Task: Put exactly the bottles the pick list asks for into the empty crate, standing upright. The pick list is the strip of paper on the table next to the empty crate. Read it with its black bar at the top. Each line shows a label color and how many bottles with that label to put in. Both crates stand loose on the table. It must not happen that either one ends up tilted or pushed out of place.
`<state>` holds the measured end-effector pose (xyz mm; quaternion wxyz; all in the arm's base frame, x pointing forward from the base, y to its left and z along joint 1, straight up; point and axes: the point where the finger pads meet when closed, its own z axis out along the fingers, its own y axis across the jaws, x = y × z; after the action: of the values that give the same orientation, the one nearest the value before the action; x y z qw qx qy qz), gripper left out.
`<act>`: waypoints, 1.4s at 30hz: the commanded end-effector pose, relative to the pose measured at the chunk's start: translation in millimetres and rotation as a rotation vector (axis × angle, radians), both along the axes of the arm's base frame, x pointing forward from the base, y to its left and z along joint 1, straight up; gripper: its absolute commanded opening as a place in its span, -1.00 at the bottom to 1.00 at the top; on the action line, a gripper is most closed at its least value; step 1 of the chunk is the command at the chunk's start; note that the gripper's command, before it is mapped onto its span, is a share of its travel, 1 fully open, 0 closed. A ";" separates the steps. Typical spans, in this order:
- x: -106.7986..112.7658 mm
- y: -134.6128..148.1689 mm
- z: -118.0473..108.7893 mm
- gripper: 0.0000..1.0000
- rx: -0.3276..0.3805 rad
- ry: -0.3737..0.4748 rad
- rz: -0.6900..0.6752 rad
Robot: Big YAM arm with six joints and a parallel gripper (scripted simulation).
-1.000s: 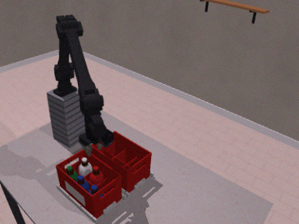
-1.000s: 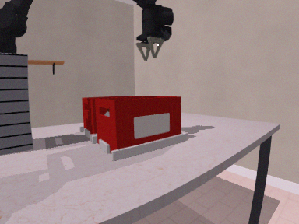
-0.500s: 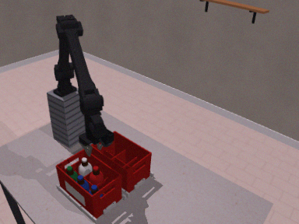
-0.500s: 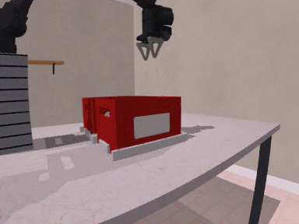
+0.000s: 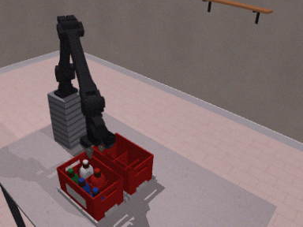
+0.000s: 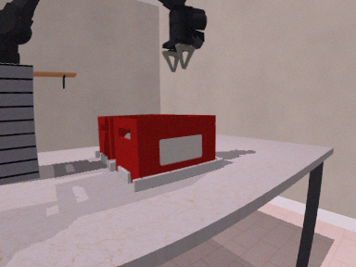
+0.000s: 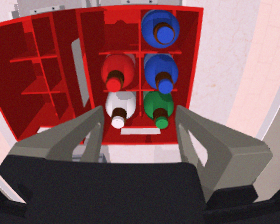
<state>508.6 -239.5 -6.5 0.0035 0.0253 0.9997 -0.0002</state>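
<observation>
Two red crates stand side by side on the table. The full crate (image 5: pixel 89 183) holds a white bottle (image 7: pixel 120 108), a green bottle (image 7: pixel 159 108), a red bottle (image 7: pixel 118 71) and two blue bottles (image 7: pixel 161 72) (image 7: pixel 160 28), all upright. The empty crate (image 5: pixel 128 163) has bare dividers and also shows in the wrist view (image 7: pixel 44 66). My gripper (image 6: pixel 179 60) hangs well above the crates, open and empty. In the wrist view its fingers frame the white and green bottles from above. I cannot make out the pick list in any view.
Grey rails (image 6: pixel 171 176) lie along the crates' bases. The arm's grey ribbed pedestal (image 5: pixel 67 118) stands behind the crates. The table's front edge (image 6: pixel 260 190) is close to the full crate. A wooden shelf (image 5: pixel 230 3) hangs on the far wall.
</observation>
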 end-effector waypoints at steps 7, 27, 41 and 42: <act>-16.5 -15.7 -30.5 0.21 0.005 0.001 -0.215; -60.1 -43.0 -98.8 0.21 0.008 0.006 -0.690; -49.5 -49.8 -90.8 0.21 0.001 -0.030 -0.778; -45.2 -52.7 -98.6 0.21 -0.001 -0.036 -0.789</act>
<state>446.7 -281.0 -107.4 0.0009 0.3928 0.9196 0.0031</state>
